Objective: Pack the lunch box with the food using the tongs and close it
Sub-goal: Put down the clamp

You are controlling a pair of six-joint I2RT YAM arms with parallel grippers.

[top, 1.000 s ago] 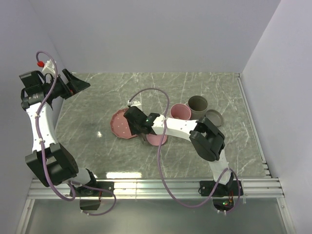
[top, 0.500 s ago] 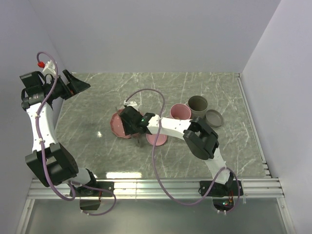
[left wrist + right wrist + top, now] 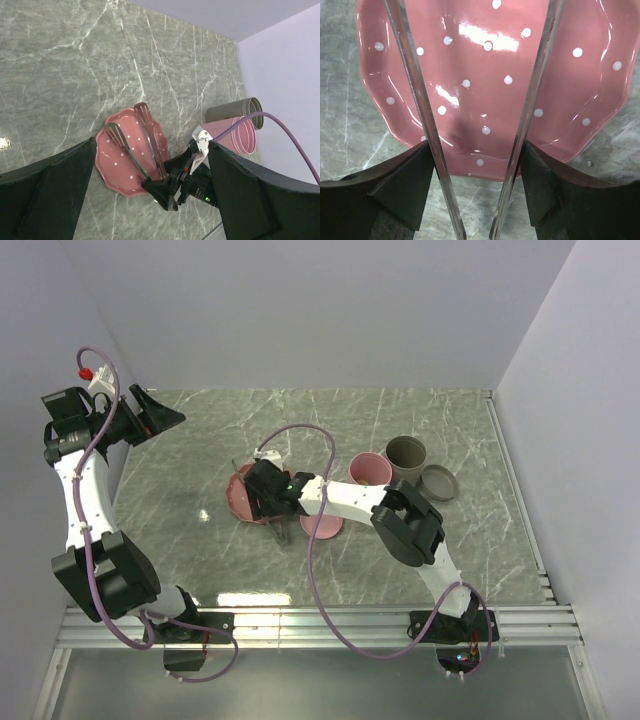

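Note:
My right gripper (image 3: 475, 150) is partly open around the silver tongs (image 3: 417, 90), one finger pressing the outside of each arm. The arms stand spread apart and reach out over the pink dotted plate (image 3: 485, 95). From above, that gripper (image 3: 272, 510) covers the plate's (image 3: 240, 498) right half. The left wrist view shows both tong arms (image 3: 150, 132) lying across the plate (image 3: 112, 165), which looks bare. No food shows in any view. A pink tub (image 3: 370, 468) and a grey tub (image 3: 405, 453), seemingly lunch box parts, stand open to the right. My left gripper (image 3: 158, 420) hangs open at the far left.
A low pink dish or lid (image 3: 322, 525) lies just right of the plate, partly under the right arm. A grey lid (image 3: 440, 482) rests beside the grey tub. White walls close the table at the back and on both sides.
The right gripper has carried the tongs a little to the left, further over the plate, and the tong arms have spread wider. The left arm has not moved.

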